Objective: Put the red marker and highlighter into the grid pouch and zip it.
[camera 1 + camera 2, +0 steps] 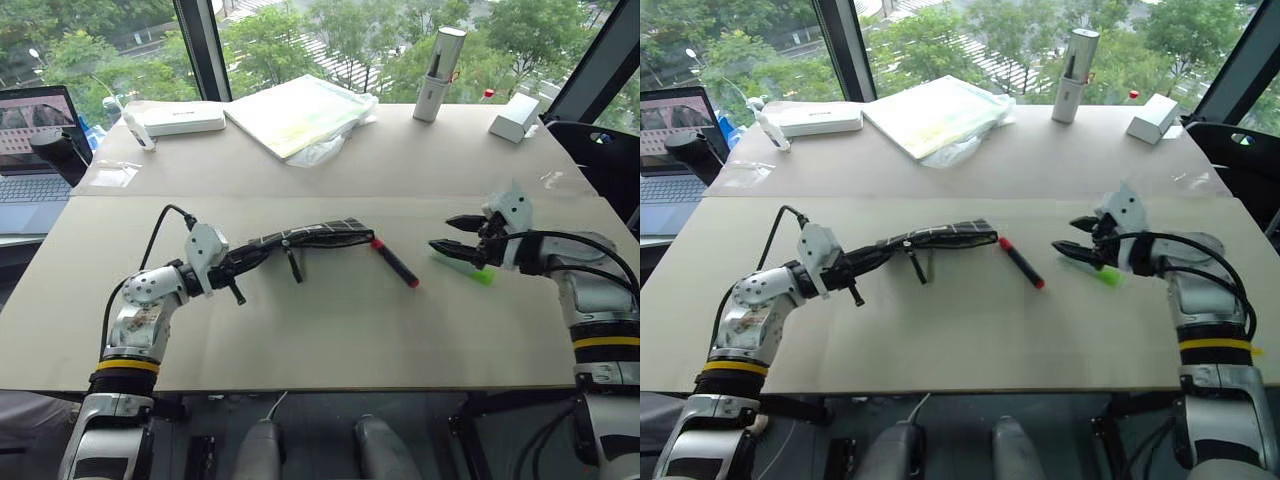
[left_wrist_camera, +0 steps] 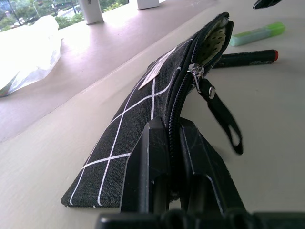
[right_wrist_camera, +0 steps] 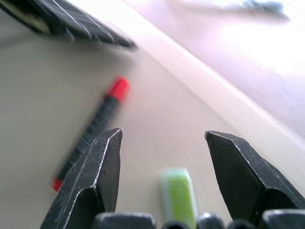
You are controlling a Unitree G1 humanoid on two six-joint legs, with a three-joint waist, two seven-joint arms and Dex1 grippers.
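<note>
Nearest, the left gripper (image 1: 238, 262) pinches the grid pouch (image 1: 310, 236) by one end, its mouth part-open. Beyond, the red marker (image 1: 395, 263) lies on the table (image 1: 330, 340); the right gripper (image 1: 452, 236), spread, hovers over the highlighter (image 1: 468, 268). A skewed closure could roll it away.

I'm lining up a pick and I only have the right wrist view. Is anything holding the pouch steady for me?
Observer: Yes. The left hand is shut on the near end of the grid pouch.
Operator: Is it unzipped?
Observer: Partly. The end beside the red marker gapes open, with the pale lining showing in the left wrist view.
</note>
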